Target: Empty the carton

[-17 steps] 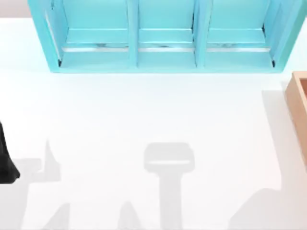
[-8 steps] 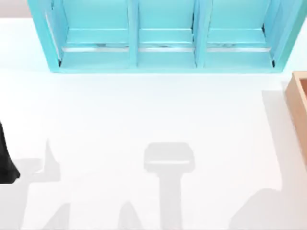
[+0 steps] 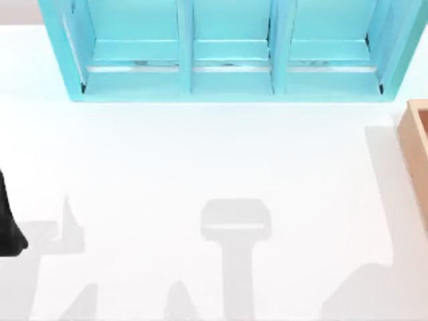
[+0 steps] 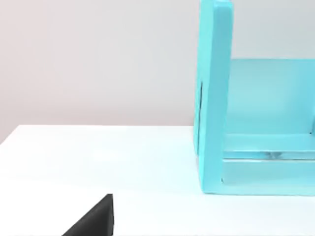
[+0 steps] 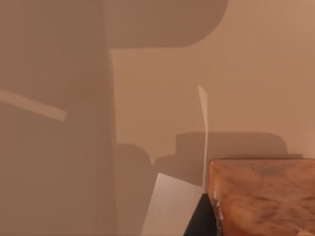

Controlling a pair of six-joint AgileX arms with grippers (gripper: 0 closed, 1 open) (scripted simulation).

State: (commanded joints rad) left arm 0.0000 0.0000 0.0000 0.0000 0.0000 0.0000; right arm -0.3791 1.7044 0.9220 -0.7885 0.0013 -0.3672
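**Mia:** Where is the carton [image 3: 416,157]?

**Tom:** It sits at the right edge of the white table [image 3: 200,160], seen from above. You can see its thick light-orange wall and a strip of darker brown inside. The rest of it runs off the side of the picture.

**Mia:** Is there anything in it?

**Tom:** The right wrist view looks at tan, cardboard-coloured walls [image 5: 162,98] from very near. A reddish-brown block with a marbled look [image 5: 263,196] sits there, with a thin white sheet [image 5: 170,209] and a dark bit [image 5: 202,219] just beside it. I cannot tell what the block is.

**Mia:** Any words or labels on it?

**Tom:** None that I can read.

**Mia:** What about the big blue thing?

**Tom:** That is a turquoise shelf unit [image 3: 231,50] at the far side of the table. It has three compartments side by side. I cannot make out anything inside them. The left wrist view shows one end of it [image 4: 214,98], standing upright on the table, with a plain pale wall [image 4: 98,59] behind.

**Mia:** And the arms?

**Tom:** A black part of the left arm [image 3: 8,227] is at the left edge of the table, well apart from the carton. A black corner [image 4: 93,219] shows in the left wrist view too. I cannot tell if the left gripper is open or closed, or if it has hold of anything. The same goes for the right gripper.

**Mia:** What is the table like?

**Tom:** White and smooth, with soft grey shadows [image 3: 235,231] on the near part.
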